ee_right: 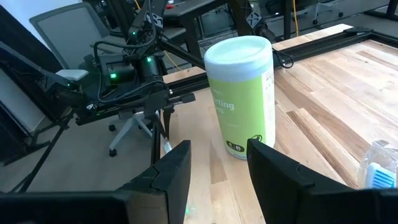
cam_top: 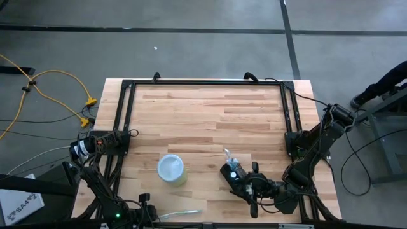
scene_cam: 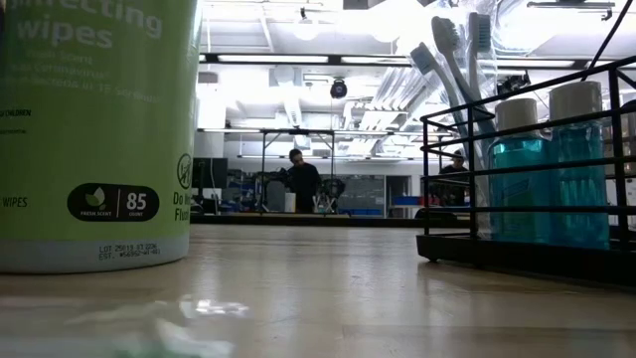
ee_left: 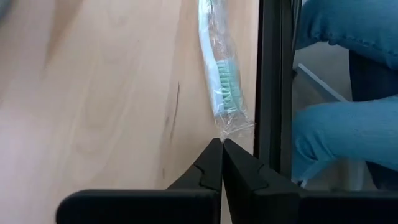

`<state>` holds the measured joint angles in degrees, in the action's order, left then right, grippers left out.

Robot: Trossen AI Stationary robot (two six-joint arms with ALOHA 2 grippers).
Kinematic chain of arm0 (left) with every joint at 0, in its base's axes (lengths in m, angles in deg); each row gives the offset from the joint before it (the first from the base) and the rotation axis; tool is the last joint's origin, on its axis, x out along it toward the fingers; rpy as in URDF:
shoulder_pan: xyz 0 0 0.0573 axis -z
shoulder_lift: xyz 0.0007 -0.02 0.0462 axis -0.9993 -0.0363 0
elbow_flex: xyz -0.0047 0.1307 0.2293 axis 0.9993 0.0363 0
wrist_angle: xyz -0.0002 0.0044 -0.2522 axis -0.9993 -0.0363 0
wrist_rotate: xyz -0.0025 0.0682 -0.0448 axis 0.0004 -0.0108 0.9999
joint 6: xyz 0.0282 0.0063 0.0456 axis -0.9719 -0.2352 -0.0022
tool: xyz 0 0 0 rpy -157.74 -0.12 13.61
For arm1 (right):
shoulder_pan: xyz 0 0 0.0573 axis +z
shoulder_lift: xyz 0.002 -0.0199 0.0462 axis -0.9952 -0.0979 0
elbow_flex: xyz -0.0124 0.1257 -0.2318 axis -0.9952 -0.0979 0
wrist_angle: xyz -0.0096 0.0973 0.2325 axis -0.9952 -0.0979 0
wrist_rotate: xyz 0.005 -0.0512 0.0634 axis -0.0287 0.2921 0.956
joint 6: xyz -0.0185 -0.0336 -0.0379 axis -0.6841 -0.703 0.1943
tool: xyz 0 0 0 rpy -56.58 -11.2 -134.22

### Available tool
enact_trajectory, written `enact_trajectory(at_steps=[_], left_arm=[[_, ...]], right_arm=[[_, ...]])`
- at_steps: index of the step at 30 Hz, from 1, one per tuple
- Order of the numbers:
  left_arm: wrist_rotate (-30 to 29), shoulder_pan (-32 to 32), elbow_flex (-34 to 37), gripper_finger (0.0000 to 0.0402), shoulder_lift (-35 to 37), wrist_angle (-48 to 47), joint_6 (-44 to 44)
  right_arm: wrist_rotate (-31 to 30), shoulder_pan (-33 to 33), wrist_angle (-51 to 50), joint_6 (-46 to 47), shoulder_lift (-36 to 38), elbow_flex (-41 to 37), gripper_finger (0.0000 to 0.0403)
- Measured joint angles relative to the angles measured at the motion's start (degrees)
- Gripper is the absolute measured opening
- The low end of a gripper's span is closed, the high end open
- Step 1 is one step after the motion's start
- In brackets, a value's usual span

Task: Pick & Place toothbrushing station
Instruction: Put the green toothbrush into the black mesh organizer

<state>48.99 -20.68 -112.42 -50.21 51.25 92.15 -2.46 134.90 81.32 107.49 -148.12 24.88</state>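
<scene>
Left gripper [ee_left: 222, 144] clenched on nothing beside a wrapped toothbrush [ee_left: 221, 74] at the table's near edge. Right gripper [ee_right: 219, 163] stands released above the toothbrushing station [cam_top: 236, 173], right of the wipes canister [cam_top: 172, 169]. Grasp step pending; next, probably lower and close.

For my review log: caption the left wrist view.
Left claw shut, empty, at the wrapped toothbrush beside the table's black frame.
</scene>
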Motion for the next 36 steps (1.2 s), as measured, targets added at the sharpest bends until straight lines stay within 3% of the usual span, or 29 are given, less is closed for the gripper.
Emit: enact_trajectory(at_steps=[4, 13, 27, 36], left_arm=[[-3.50, 0.00, 0.00, 0.0001, 0.00, 0.36, -1.87], [-3.81, 0.00, 0.00, 0.0003, 0.00, 2.10, -3.02], [-2.96, 0.00, 0.00, 0.0121, 0.00, 2.04, -3.72], [-6.06, -0.26, 0.00, 0.0132, 0.00, 6.61, -10.49]], right_arm=[[0.02, 0.00, -0.01, 0.00, 0.00, 0.00, 0.0148], [0.23, 0.00, -0.02, 0.00, 0.02, 0.00, 0.0148], [0.63, 0.00, -0.01, 0.01, 0.02, 0.00, 0.0148], [0.63, 0.00, -0.02, 0.02, 0.02, 0.00, 0.0148]])
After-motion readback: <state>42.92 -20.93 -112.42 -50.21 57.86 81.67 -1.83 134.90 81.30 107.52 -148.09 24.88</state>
